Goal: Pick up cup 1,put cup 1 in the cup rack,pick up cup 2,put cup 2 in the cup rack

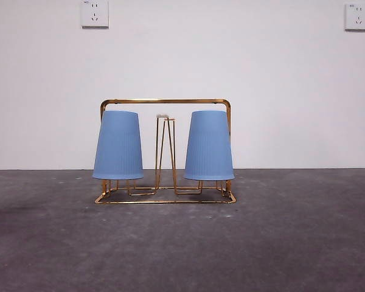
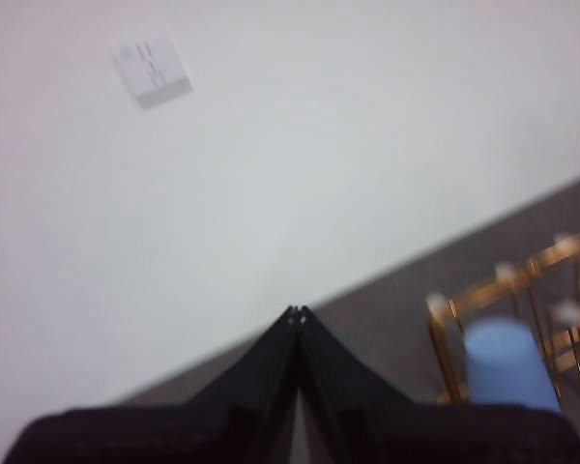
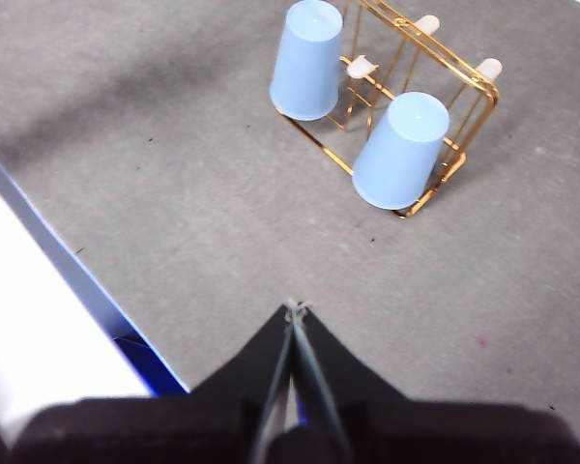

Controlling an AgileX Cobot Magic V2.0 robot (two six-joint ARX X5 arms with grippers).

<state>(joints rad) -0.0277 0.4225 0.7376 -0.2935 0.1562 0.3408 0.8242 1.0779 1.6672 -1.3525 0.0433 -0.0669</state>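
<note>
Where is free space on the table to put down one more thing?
Bare grey table lies in front of the cup rack and on either side. It is crowded inside the rack, where two blue cups sit upside down.

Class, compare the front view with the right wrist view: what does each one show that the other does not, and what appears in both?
Only the front view shows two wall sockets and the white wall. Only the right wrist view shows the right gripper, jaws shut and holding nothing, and a blue-edged white panel. Both show the gold cup rack with two blue cups upside down on it, on the grey table.
</note>
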